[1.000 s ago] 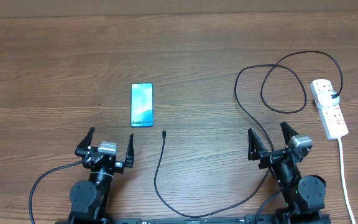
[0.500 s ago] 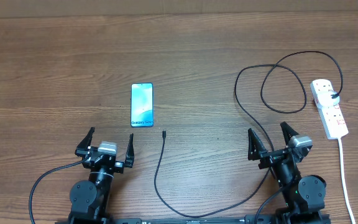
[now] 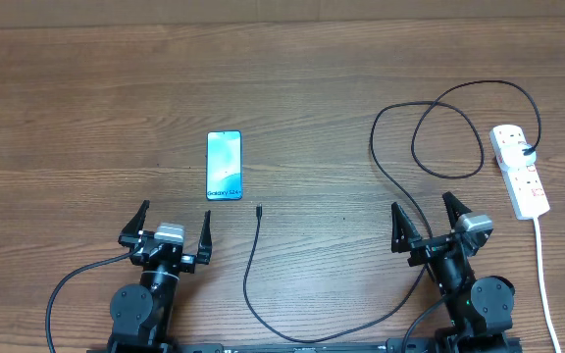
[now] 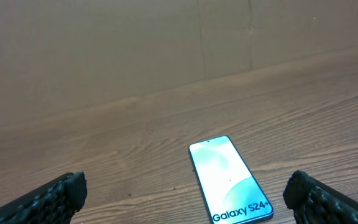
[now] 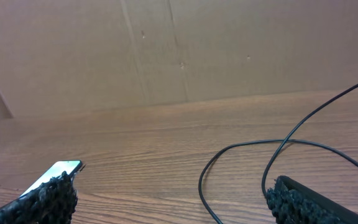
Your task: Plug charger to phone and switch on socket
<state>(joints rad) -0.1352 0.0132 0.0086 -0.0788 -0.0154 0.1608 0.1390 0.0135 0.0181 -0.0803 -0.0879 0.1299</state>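
Observation:
The phone lies flat at centre left, teal screen up; it also shows in the left wrist view and at the left edge of the right wrist view. The charger cable runs from its connector tip, just right of and below the phone, in loops to a black plug in the white socket strip at the right. My left gripper is open and empty below the phone. My right gripper is open and empty, with cable loops ahead of it.
The socket's white lead runs down the right side toward the front edge. The wooden table ends at a cardboard-coloured wall at the back. Each arm's own black cable trails beside its base at the front.

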